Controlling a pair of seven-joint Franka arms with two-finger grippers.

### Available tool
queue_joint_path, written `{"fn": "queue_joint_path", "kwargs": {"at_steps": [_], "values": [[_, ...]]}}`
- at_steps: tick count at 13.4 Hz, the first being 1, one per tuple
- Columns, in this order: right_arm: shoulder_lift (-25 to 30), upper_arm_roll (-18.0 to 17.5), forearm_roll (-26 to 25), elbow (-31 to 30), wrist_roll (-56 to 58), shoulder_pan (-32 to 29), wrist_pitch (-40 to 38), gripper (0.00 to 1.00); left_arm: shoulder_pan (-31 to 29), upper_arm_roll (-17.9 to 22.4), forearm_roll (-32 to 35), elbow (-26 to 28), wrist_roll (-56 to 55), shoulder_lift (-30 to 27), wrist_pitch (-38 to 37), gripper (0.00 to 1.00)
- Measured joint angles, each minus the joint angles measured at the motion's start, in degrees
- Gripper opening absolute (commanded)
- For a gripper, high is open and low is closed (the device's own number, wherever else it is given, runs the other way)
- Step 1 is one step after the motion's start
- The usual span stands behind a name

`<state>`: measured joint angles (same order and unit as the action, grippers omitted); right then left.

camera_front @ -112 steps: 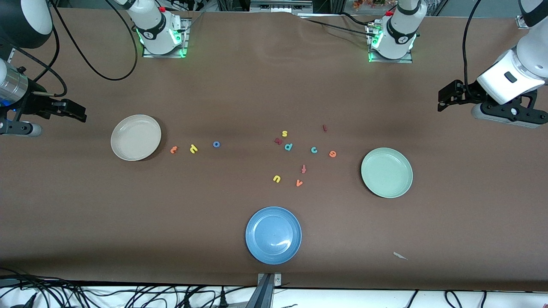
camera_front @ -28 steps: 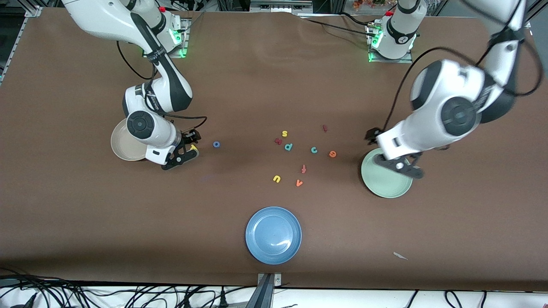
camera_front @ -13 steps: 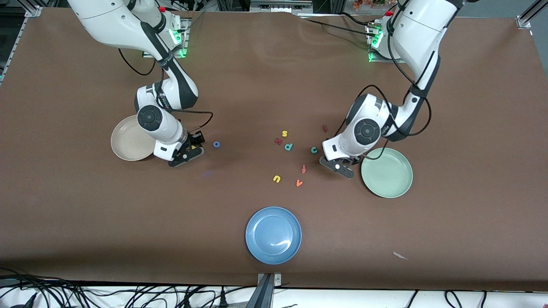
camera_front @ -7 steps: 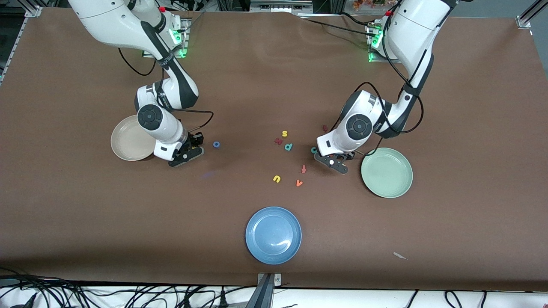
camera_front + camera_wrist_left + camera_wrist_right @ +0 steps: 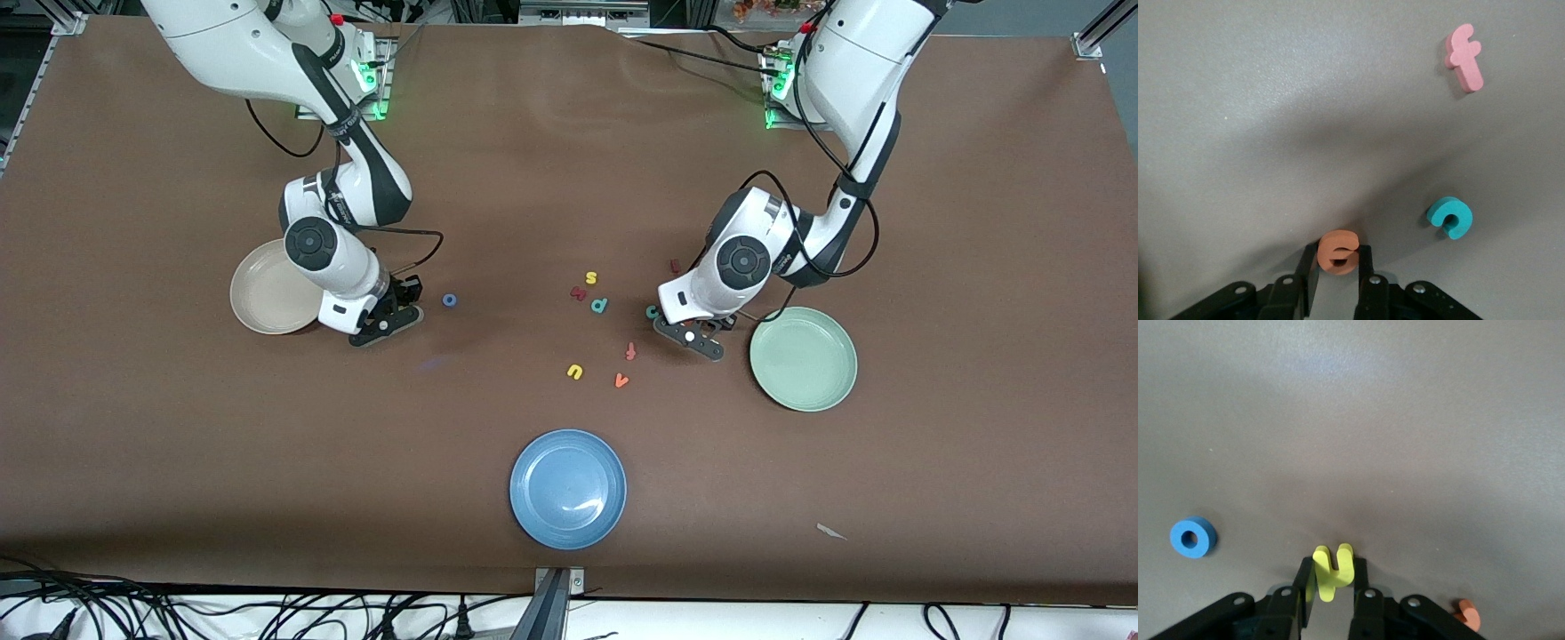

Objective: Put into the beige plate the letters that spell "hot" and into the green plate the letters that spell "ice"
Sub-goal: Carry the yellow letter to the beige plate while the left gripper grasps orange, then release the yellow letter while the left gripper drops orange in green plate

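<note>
- Yellow h [image 5: 1332, 574] is being pinched by the right gripper [image 5: 1331, 590] beside the beige plate [image 5: 267, 298], its destination.
- Left gripper [image 5: 1338, 270] is pinching the orange e [image 5: 1338, 252] beside the green plate [image 5: 803, 358].

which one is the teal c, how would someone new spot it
Find the green plate toward the left arm's end of the table, then the left gripper beside it, closed on the orange e. The teal c lies flat beside that gripper; the other teal letter, the p, has a stem.

Orange e [image 5: 1339, 252], yellow h [image 5: 1333, 572], teal c [image 5: 1450, 217].
</note>
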<state>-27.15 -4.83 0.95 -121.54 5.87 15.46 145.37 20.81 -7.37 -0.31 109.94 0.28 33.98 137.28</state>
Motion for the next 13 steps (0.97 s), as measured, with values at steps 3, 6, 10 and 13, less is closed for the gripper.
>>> {"fn": "queue_joint_path", "kwargs": {"at_steps": [3, 6, 10, 13], "values": [[3.23, 1.45, 0.00, 0.80, -3.27, 0.01, -4.00, 0.13, -0.01, 0.19, 0.01, -0.50, -0.38, -0.94, -1.93, 0.07], [9.44, 7.03, 0.00, 2.36, -3.68, -0.08, -15.17, 0.14, -0.66, 1.64, 1.51, -4.69, -0.48, -4.47, -13.28, 0.07], [11.80, 17.66, -0.01, 1.54, -2.39, -0.34, -21.73, 0.14, -5.01, 2.88, 9.43, -7.82, -0.03, -5.86, -17.40, 0.08], [8.78, 22.05, -0.01, -0.57, -0.43, -0.70, -20.96, 0.15, -11.07, 2.95, 10.66, -8.49, 3.80, -4.03, -16.62, 0.18]]}}
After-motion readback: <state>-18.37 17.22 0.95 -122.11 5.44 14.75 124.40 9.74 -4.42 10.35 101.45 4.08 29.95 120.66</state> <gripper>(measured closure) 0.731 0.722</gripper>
